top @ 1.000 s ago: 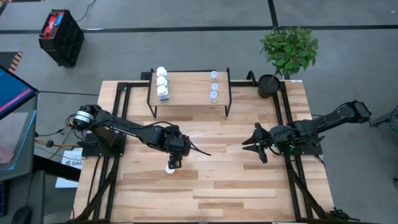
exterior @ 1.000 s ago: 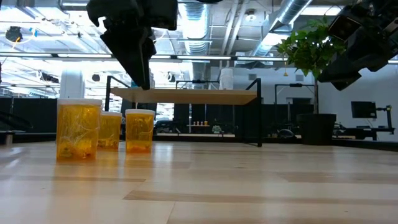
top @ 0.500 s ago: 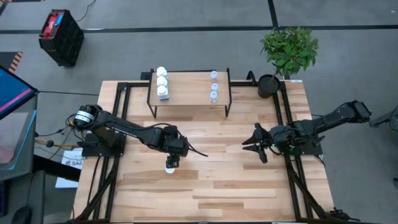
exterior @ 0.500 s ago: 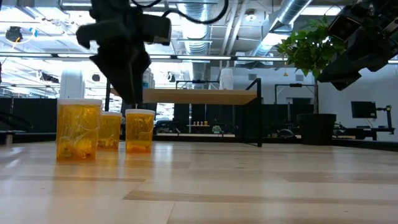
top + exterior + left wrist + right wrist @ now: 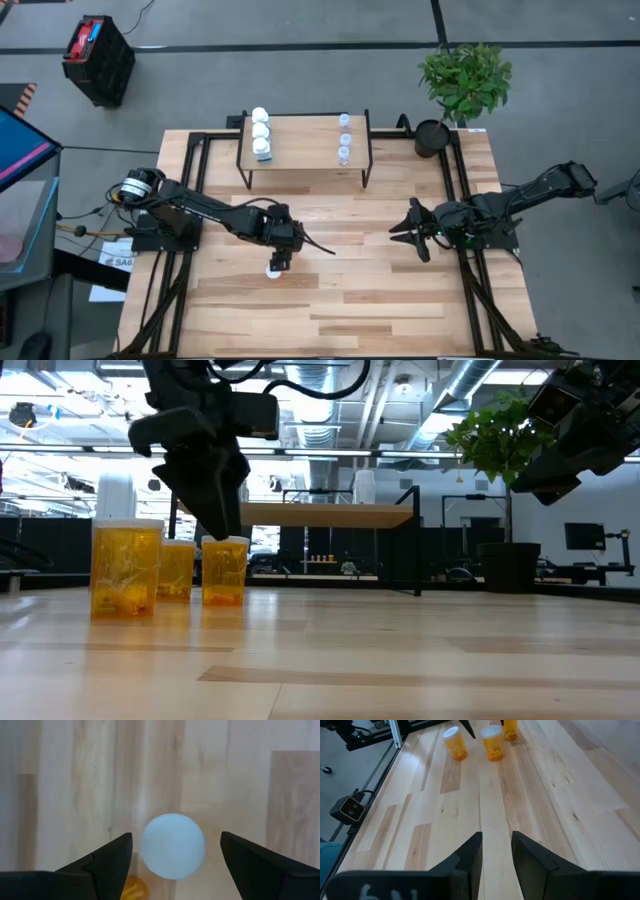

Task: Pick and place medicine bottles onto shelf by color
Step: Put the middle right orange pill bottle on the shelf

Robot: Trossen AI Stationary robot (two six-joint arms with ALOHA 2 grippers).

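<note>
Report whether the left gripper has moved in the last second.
Yes. In the low view the left gripper has come down onto the orange bottle, measured against the shelf behind.

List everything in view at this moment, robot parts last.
table: one, light wood planks, centre
shelf: one, wood top with black legs, table's far middle
white bottles: three, white, row on the shelf's left end
clear bottles: three, bluish, row on the shelf's right part
orange bottles: three, orange with white caps, on the table before the shelf
plant: one, green in a dark pot, far right corner
crate: one, black and red, on the floor, far left
left gripper: open, over one orange bottle's cap
right gripper: part open, table's right side
</note>
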